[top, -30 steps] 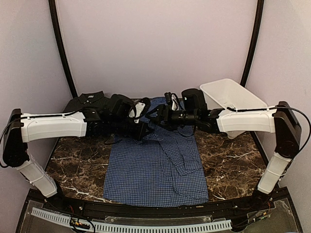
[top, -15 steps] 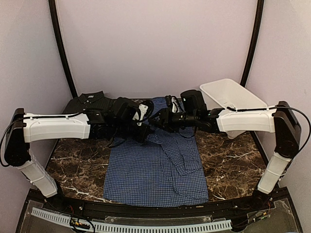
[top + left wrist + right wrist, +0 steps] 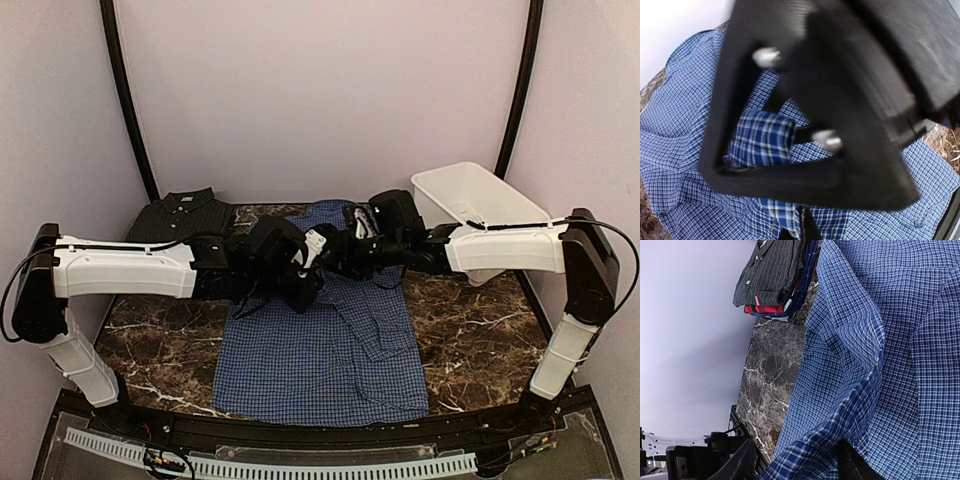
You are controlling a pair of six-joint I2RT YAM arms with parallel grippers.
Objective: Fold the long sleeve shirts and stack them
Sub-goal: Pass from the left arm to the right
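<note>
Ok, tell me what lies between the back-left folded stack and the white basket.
The collar end of the blue check shirt, with the left gripper and right gripper close together over it, as the top view shows.

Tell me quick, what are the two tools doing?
Left tool: closed on the blue shirt.
Right tool: fingers around the blue shirt's cloth; grip cannot be told.

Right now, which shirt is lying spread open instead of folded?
The blue checked shirt, flat in the middle of the table. The dark shirt and red shirt sit folded in a pile at far left.
</note>
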